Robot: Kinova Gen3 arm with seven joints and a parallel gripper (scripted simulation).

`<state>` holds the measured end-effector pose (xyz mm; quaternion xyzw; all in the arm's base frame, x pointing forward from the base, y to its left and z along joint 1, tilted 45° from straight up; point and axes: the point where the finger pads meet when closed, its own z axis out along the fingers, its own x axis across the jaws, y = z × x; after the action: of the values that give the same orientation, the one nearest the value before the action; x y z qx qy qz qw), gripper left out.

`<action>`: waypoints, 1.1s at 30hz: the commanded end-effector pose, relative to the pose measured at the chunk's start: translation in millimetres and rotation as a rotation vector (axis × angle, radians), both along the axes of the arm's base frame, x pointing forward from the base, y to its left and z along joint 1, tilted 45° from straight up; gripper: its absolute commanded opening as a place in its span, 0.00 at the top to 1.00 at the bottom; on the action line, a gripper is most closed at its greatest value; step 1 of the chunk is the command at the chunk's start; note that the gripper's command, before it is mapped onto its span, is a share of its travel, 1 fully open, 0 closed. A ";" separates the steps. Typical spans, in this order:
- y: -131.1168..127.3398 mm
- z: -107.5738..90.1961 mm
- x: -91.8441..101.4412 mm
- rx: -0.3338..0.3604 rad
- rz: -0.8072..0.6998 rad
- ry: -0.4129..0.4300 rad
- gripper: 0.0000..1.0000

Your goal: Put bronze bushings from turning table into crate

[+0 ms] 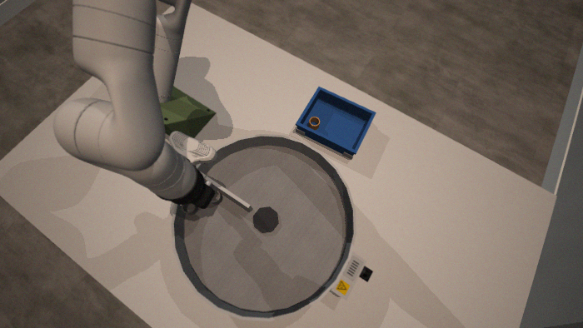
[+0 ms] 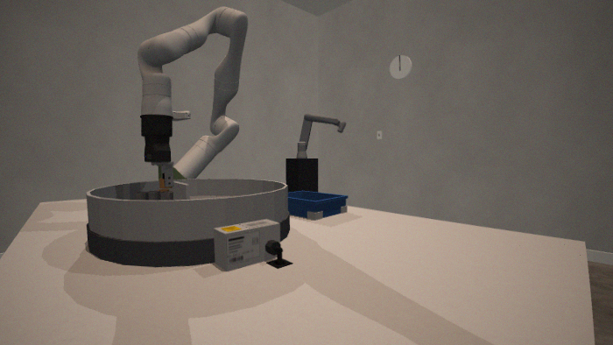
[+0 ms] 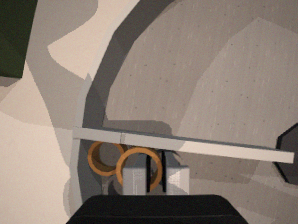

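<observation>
The turning table (image 1: 348, 208) (image 2: 175, 214) (image 3: 113, 76) is a round grey tub with a dark hub (image 1: 266, 219) and a fixed pale bar (image 1: 233, 197) (image 3: 200, 144) across it. My gripper (image 2: 166, 186) (image 3: 155, 164) hangs at the table's left edge, just inside the rim. It is shut on the wall of a bronze bushing (image 3: 140, 156) (image 2: 161, 183). A second bronze ring (image 3: 97, 157) shows just left of it, under the bar. Another bronze bushing (image 1: 314, 120) stands in the blue crate (image 1: 362, 133) (image 2: 315, 203). I see no steel bushings.
The arm's green base block (image 1: 185, 110) (image 3: 13, 26) sits left of the table. A grey control box (image 2: 245, 242) (image 1: 347, 276) stands against the table's near side. A second arm on a black pedestal (image 2: 302, 172) stands behind the crate.
</observation>
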<state>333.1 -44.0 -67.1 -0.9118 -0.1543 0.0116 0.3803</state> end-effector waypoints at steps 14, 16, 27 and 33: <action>-5.0 4.8 2.3 -0.002 -0.002 -0.004 1.00; -7.1 7.0 2.7 -0.002 -0.002 -0.004 1.00; -8.1 8.0 2.9 -0.002 -0.002 -0.004 1.00; -24.1 24.6 6.0 -0.002 -0.002 -0.004 1.00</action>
<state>333.6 -58.5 -50.6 -0.9104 -0.1545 0.0155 0.3835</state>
